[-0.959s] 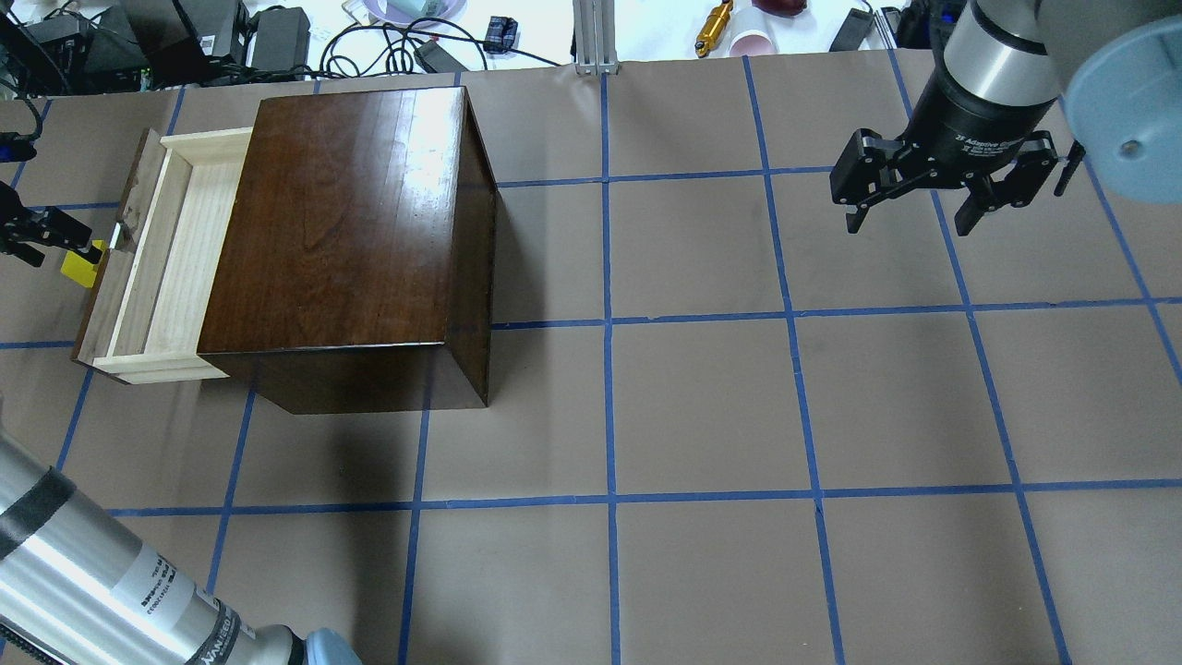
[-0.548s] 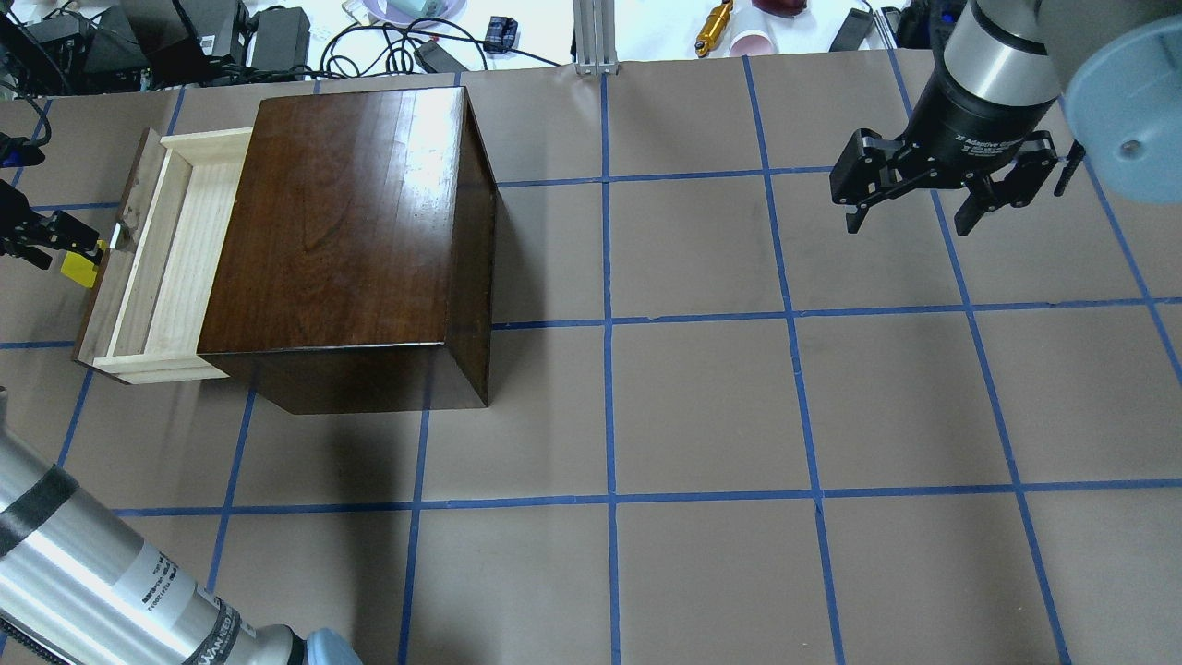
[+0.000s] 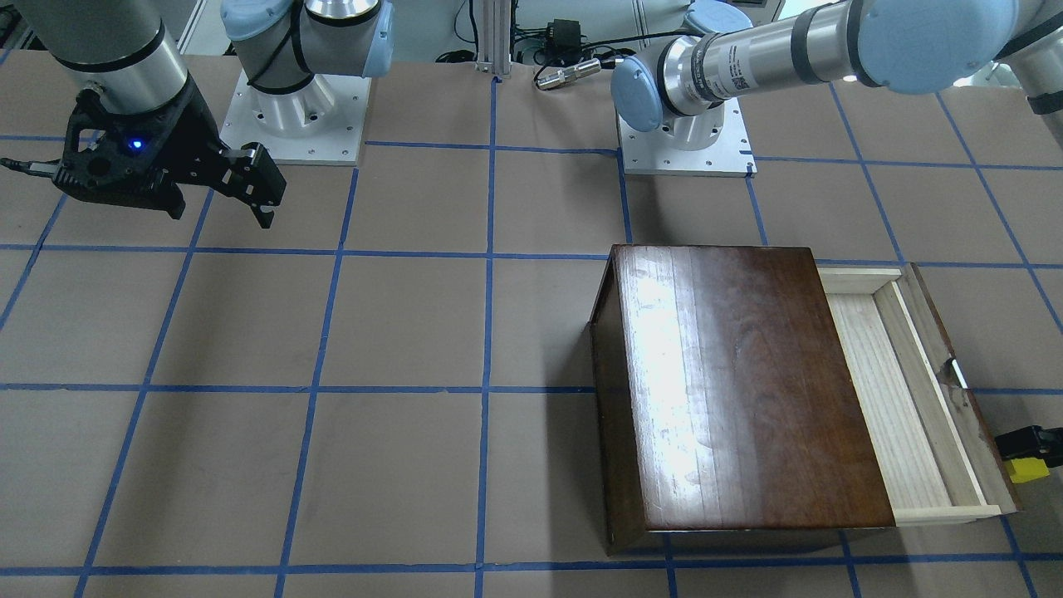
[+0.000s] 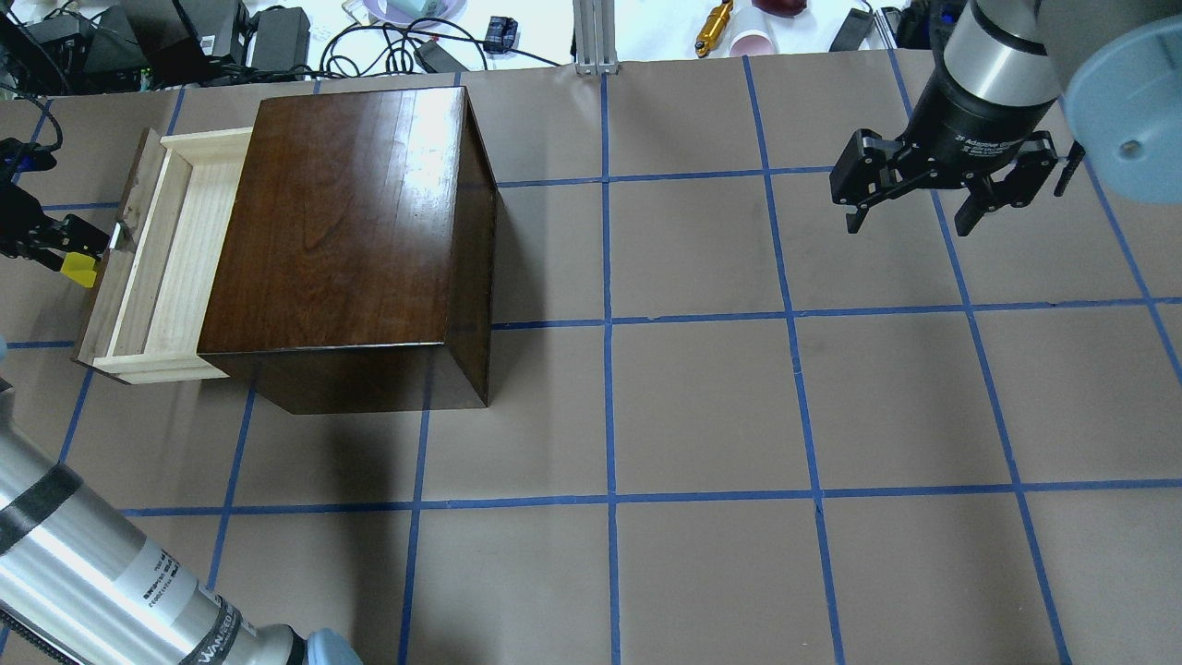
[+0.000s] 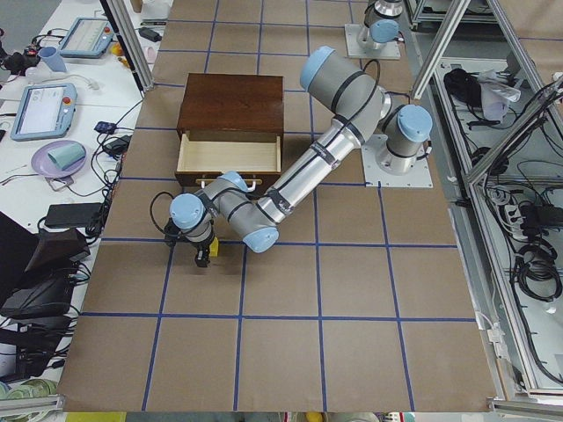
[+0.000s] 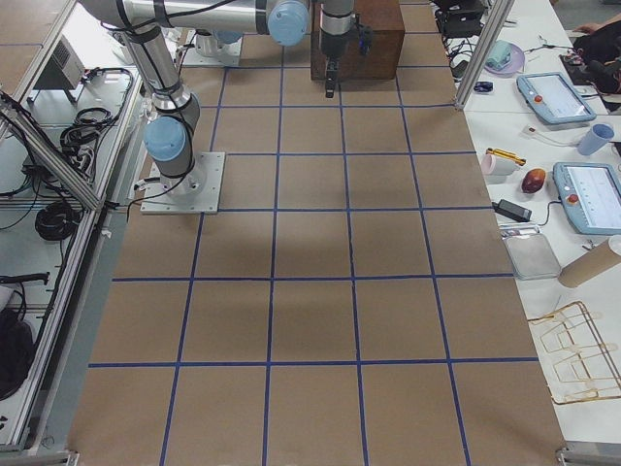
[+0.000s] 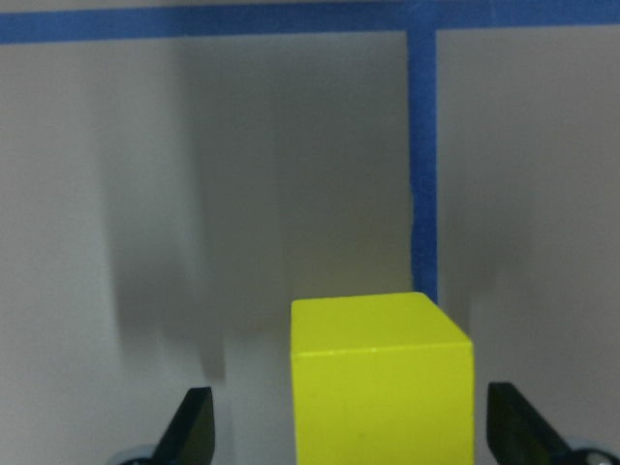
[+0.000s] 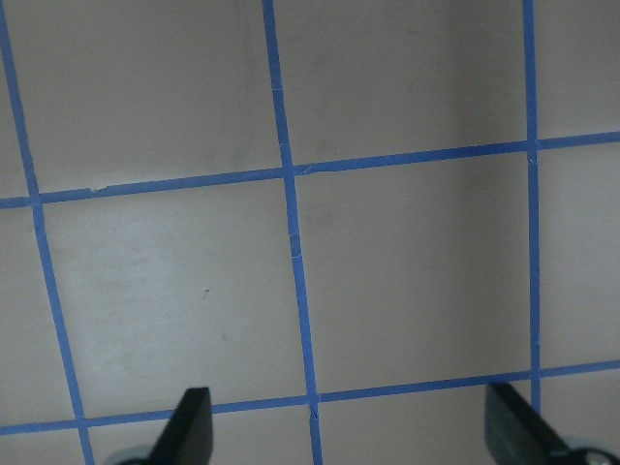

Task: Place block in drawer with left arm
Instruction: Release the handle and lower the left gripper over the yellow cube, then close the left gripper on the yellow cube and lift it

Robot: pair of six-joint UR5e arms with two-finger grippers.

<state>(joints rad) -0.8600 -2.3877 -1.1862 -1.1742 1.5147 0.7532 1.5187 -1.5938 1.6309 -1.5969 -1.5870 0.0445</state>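
Observation:
The yellow block sits on the table just outside the dark front panel of the open drawer, which is pulled out of the dark brown box. My left gripper is open and stands over the block. In the left wrist view the block is between the two spread fingertips, closer to the one on the view's right. In the front-facing view the block shows at the right edge beside the drawer. My right gripper is open and empty, far to the right.
The box stands on the brown table with its blue tape grid. Cables, power bricks and small items lie beyond the far table edge. The left arm's forearm crosses the near left corner.
My left gripper has shifted slightly over the block, so less yellow shows from overhead. The block, the drawer and the right arm have not moved.

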